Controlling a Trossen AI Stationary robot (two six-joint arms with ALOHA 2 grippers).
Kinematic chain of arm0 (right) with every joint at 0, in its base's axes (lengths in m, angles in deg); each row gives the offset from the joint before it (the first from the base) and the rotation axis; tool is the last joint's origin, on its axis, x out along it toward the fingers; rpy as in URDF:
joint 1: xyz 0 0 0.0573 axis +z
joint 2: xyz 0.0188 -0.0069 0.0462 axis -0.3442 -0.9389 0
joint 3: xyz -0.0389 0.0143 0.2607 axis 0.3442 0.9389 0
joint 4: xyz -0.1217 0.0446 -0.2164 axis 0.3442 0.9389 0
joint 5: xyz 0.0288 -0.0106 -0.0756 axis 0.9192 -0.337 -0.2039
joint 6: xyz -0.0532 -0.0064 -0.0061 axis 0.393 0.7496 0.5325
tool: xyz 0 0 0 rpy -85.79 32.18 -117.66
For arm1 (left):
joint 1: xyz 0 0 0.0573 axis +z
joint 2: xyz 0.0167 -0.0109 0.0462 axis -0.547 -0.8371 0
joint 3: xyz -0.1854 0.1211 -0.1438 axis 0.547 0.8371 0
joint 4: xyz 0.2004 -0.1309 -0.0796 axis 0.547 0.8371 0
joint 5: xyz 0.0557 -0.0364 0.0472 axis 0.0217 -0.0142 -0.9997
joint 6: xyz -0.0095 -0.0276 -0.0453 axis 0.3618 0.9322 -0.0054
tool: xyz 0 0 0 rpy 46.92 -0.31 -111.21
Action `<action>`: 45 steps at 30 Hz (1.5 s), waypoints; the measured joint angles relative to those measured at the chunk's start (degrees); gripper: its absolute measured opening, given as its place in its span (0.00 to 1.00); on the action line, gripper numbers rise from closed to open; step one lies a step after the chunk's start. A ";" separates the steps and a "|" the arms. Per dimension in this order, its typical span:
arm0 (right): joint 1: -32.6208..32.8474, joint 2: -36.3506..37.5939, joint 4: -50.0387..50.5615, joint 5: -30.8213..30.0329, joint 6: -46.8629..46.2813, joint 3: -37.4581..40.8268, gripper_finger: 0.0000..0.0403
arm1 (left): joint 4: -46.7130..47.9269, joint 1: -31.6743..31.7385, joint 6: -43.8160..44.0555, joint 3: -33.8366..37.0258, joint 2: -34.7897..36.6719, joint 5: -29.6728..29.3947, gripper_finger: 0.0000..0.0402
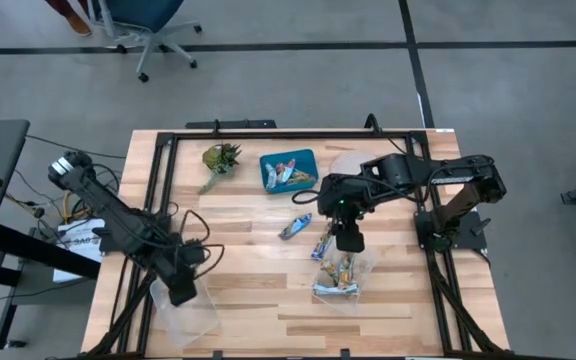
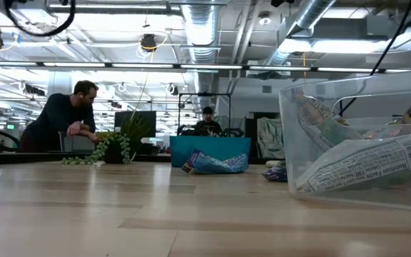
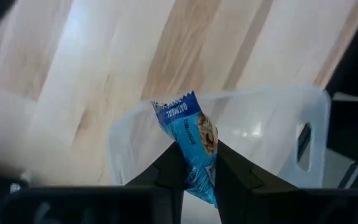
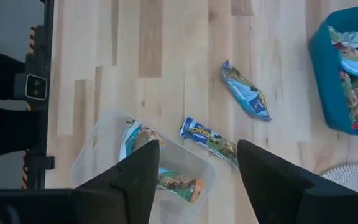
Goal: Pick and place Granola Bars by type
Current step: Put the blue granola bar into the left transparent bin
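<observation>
Sorting looks partly done: the left gripper [image 3: 197, 171], jaws clamped on a blue bar [image 3: 191, 140], hangs over its clear container [image 3: 260, 124] at seven o'clock (apparently empty), while the right gripper [image 4: 194, 168], jaws apart, hovers above a partly filled container [image 4: 104, 155], with loose bars [image 1: 296, 226] mid-desk and more in the teal bin [image 1: 308, 160].

On the counter [image 1: 238, 300], a plant [image 1: 220, 160] sits upper left of centre, a bin [image 1: 288, 170] of bars just right of it. Two loose bars [image 1: 295, 226] lie centre. A container [image 1: 345, 275] holding bars sits lower right, under the right claw [image 1: 347, 240]. The left claw [image 1: 182, 292], lower left, hangs over another container [image 1: 183, 315].
</observation>
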 joint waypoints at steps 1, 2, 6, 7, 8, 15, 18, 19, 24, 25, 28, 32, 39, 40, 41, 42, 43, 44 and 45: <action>0.00 0.00 0.00 0.44 0.20 0.00 0.51 | 0.21 -0.31 0.72 0.00 -1.04 0.59 0.15; 0.00 0.00 0.00 0.74 0.51 0.00 0.51 | 0.31 -0.58 1.52 0.00 -2.17 0.99 0.16; 0.02 0.00 0.38 1.18 0.90 0.00 0.50 | 0.15 -1.24 3.37 0.02 -4.51 2.54 0.20; 0.02 0.00 0.45 1.32 0.93 0.00 0.50 | 0.08 -1.25 3.45 0.02 -4.84 2.77 0.22; 0.02 0.00 0.46 1.46 0.96 0.00 0.50 | -0.13 -1.25 3.55 0.02 -4.87 2.77 0.23; 0.02 0.00 1.23 1.80 1.43 0.00 0.49 | -2.12 -1.24 4.96 0.00 -4.16 2.38 0.40; 0.02 0.00 2.57 1.76 2.74 0.00 0.49 | -6.56 -0.60 5.31 -0.24 -2.98 -2.48 0.45; -0.03 -0.01 2.93 1.55 3.51 0.00 0.48 | -7.80 0.13 4.77 -0.51 -2.58 -4.63 0.45; -1.10 0.36 4.87 1.06 8.42 0.27 0.47 | -9.36 6.87 0.05 -1.42 0.92 -11.02 0.46; -1.55 0.86 4.53 1.07 8.56 1.02 0.47 | -10.32 8.67 -1.28 -1.42 1.67 -11.50 0.45; -3.12 4.84 1.87 1.32 8.44 7.05 0.46 | -15.43 14.58 -7.25 -1.43 3.42 -12.33 0.44; -5.13 12.23 -6.86 2.05 6.19 18.89 0.45 | -20.48 22.47 -15.21 -1.45 2.91 -10.21 0.43; -8.10 20.01 -14.87 2.22 0.14 35.18 0.44 | -31.73 35.96 -24.05 -1.44 -5.61 0.02 0.42; -8.28 20.54 -15.96 2.23 -0.67 36.56 0.44 | -34.52 37.17 -25.12 -1.48 -7.58 1.91 0.42; -8.42 20.96 -16.81 2.30 -1.25 37.78 0.44 | -36.56 38.14 -26.03 -1.89 -9.78 3.43 0.41; -8.52 21.25 -17.21 2.55 -1.84 38.76 0.44 | -37.72 38.89 -26.84 -2.54 -12.09 4.30 0.41; -8.52 21.34 -17.68 2.76 -2.15 39.34 0.44 | -38.29 39.42 -27.70 -3.39 -14.38 4.72 0.40; -8.52 21.35 -18.03 2.81 -2.16 39.55 0.44 | -38.29 39.77 -28.64 -4.40 -16.57 4.72 0.40; -8.52 21.35 -18.02 2.81 -2.13 39.58 0.44 | -38.20 39.97 -29.53 -5.46 -18.77 4.49 0.39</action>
